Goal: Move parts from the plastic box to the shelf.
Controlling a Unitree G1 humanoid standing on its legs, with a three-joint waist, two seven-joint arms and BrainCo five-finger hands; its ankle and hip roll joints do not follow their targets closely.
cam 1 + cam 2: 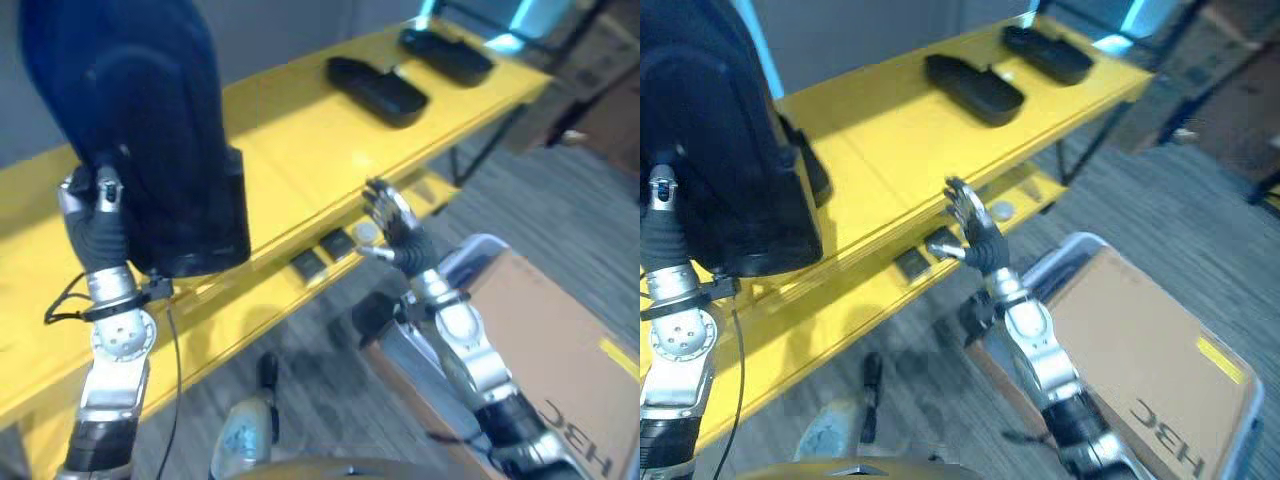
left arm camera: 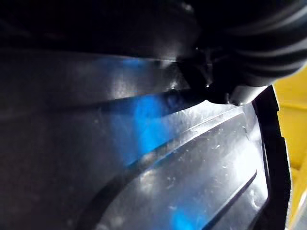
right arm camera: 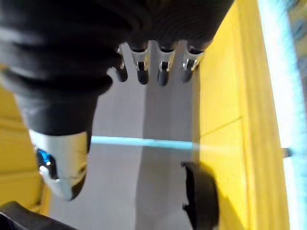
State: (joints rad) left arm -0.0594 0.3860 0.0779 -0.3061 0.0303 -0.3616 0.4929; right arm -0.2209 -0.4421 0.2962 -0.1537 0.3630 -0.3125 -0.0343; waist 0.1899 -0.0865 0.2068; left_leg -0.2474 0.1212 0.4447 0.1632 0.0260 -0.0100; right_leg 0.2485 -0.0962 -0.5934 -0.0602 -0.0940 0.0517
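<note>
A large black moulded part [image 1: 150, 130] is held up above the yellow shelf [image 1: 290, 150] at the left. My left hand [image 1: 92, 215] grips its near edge, and the left wrist view shows the part's ribbed surface [image 2: 192, 158] from very close. My right hand [image 1: 398, 228] hovers open and empty in front of the shelf's front edge, its fingers [image 3: 163, 72] straight. Two more black parts [image 1: 375, 88] [image 1: 445, 52] lie flat farther along the shelf top. The plastic box [image 1: 1080, 250] stands on the floor at the lower right, under my right arm.
A brown cardboard sheet [image 1: 1150, 360] covers most of the plastic box. On the lower yellow shelf level lie two small dark blocks [image 1: 310, 265] [image 1: 340, 243] and a round silvery piece [image 1: 368, 233]. Grey floor runs below the shelf, and cardboard boxes [image 1: 610, 90] stand at the far right.
</note>
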